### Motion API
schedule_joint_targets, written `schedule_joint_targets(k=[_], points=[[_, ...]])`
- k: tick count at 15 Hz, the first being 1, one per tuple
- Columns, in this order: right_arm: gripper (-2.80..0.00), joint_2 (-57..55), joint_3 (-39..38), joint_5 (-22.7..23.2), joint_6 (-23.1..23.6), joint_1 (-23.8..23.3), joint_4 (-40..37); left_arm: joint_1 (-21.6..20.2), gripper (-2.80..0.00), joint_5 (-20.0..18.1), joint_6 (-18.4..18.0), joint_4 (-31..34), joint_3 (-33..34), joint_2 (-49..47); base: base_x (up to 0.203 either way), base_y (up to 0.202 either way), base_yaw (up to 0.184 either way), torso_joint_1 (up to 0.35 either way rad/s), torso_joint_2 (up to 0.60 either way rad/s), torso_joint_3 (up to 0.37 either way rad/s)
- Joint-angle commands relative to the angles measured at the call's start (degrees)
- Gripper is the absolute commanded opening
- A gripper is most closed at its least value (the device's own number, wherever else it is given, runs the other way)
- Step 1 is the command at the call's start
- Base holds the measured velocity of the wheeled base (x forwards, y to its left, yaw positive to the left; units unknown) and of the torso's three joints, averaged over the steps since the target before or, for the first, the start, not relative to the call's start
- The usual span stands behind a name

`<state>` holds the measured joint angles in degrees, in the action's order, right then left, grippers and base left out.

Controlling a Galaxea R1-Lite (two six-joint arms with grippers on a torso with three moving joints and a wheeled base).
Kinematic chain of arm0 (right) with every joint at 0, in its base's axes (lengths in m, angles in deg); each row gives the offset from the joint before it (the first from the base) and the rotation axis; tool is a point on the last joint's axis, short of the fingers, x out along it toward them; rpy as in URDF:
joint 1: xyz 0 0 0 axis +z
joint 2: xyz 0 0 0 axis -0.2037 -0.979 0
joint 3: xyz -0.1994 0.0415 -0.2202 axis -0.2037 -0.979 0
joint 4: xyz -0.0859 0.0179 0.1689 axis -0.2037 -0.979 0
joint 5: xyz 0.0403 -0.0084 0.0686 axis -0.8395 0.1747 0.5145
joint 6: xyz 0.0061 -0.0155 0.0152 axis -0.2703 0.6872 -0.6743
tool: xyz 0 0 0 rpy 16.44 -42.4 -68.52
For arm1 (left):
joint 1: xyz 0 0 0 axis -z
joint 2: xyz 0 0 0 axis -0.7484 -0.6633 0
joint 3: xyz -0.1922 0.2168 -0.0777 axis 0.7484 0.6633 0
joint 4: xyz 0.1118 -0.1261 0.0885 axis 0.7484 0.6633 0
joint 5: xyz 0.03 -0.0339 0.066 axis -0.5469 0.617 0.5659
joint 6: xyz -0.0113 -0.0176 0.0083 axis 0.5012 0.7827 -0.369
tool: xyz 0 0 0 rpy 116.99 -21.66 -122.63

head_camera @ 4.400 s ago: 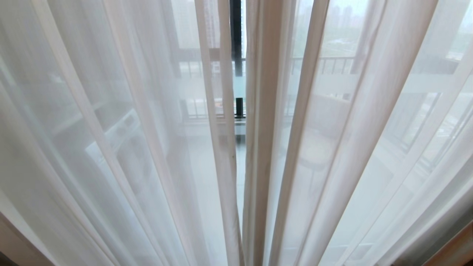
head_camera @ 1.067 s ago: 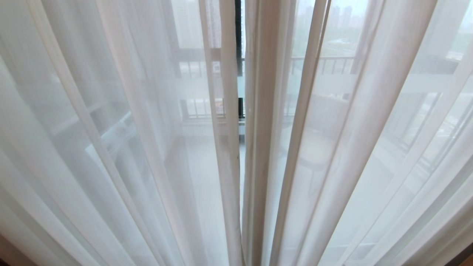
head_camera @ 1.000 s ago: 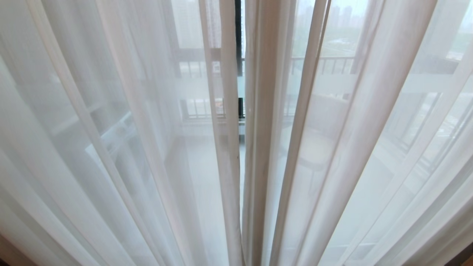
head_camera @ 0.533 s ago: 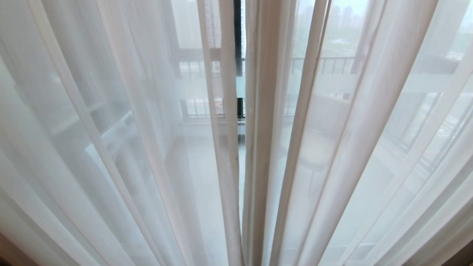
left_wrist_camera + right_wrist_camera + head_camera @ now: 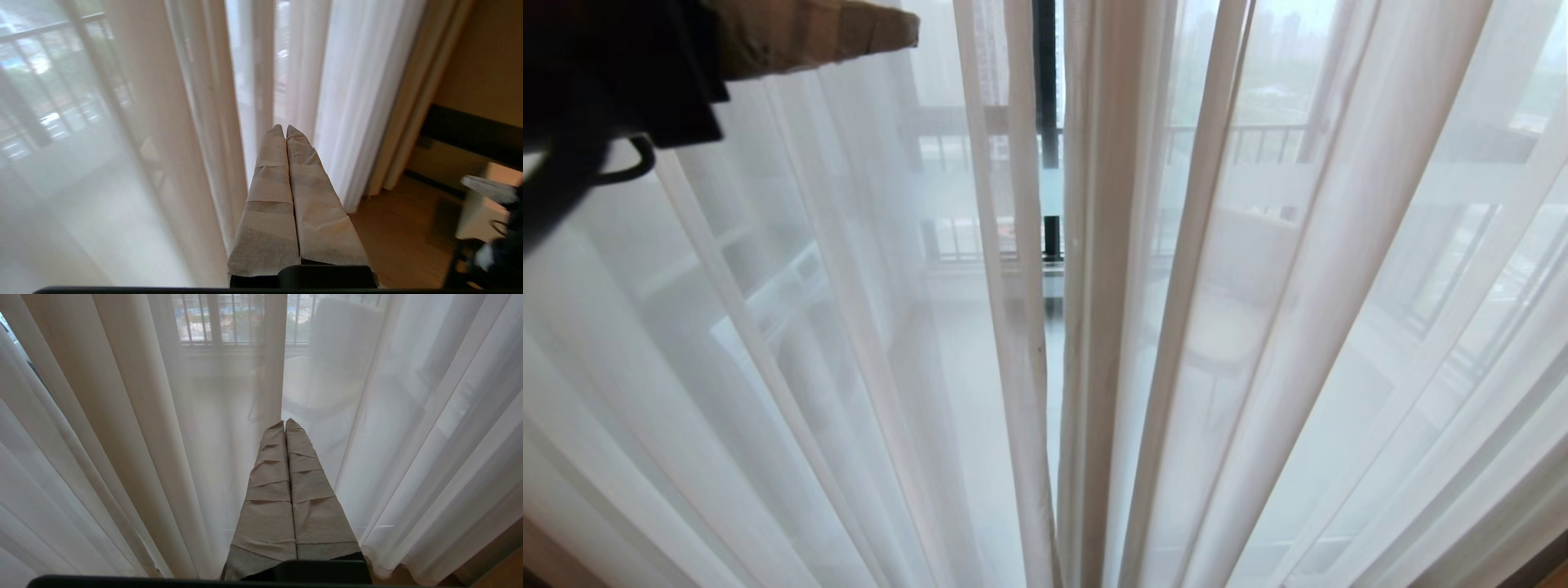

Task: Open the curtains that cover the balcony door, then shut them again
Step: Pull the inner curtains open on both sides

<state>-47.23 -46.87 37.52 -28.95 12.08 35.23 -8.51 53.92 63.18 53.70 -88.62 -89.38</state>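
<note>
White see-through sheers [image 5: 1258, 343] fill nearly the whole head view, hanging in long pleats that fan outward toward the lower corners. Two panels of these curtains meet at the middle, where a narrow slit stays between their hemmed edges. Through that slit shows a strip of the balcony door [image 5: 1045, 90], its black frame upright running down the centre, with a frosted pale band across it and a short black handle piece below the band. Behind the fabric, blurred by it, lie a railing [image 5: 1258, 139] with upright bars and pale shapes on the balcony floor. At the upper left corner of the head view the left gripper [image 5: 907, 28] reaches in front of the left sheer panel, its tape-wrapped fingers pressed together and holding nothing, the tip pointing toward the central slit but well short of it. Seen from the left wrist view, the same gripper [image 5: 285, 130] points at the pleats, and an opaque beige drape [image 5: 412, 106] hangs bunched at the outer edge of the sheers, next to a tan wall [image 5: 486, 61] and a wooden floor [image 5: 396, 228]. The right gripper [image 5: 284, 424] appears close up in the right wrist view: its wrapped fingers are likewise pressed together and empty, aimed at the sheers with folds on either side.
</note>
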Motion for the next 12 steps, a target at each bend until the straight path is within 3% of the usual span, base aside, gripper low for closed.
schedule_joint_targets(k=[1, 2, 3, 8, 12], points=[[-2.8, -0.06, 0.0, 0.01, 0.0, 0.02, 0.02, 4.2, -2.8, 18.56, -1.12, -0.11, -2.96, -5.19, 0.0, 0.0, 0.0, 0.0, 0.0, 0.0], [-2.8, -0.08, 0.0, 0.01, 0.0, 0.02, 0.02, 5.29, -2.8, 23.48, -1.41, -0.17, -3.68, -6.24, 0.0, 0.0, 0.0, 0.0, 0.0, 0.0], [-2.8, -0.09, 0.0, 0.01, 0.0, 0.02, 0.02, 5.87, 0.0, 26.24, -1.55, -0.21, -4.43, -6.98, 0.0, 0.0, 0.0, 0.0, 0.0, 0.0], [-2.8, -0.05, 0.0, 0.01, 0.0, 0.02, 0.02, 5.76, 0.0, 27.98, -1.58, -0.38, -5.94, -8.33, 0.0, 0.0, 0.0, 0.0, 0.0, 0.0], [-2.8, -0.09, 0.0, 0.01, 0.0, 0.02, 0.02, 5.76, 0.0, 28.17, -1.54, -2.86, -10.9, -12.86, 0.0, 0.0, 0.0, 0.0, 0.0, 0.0]])
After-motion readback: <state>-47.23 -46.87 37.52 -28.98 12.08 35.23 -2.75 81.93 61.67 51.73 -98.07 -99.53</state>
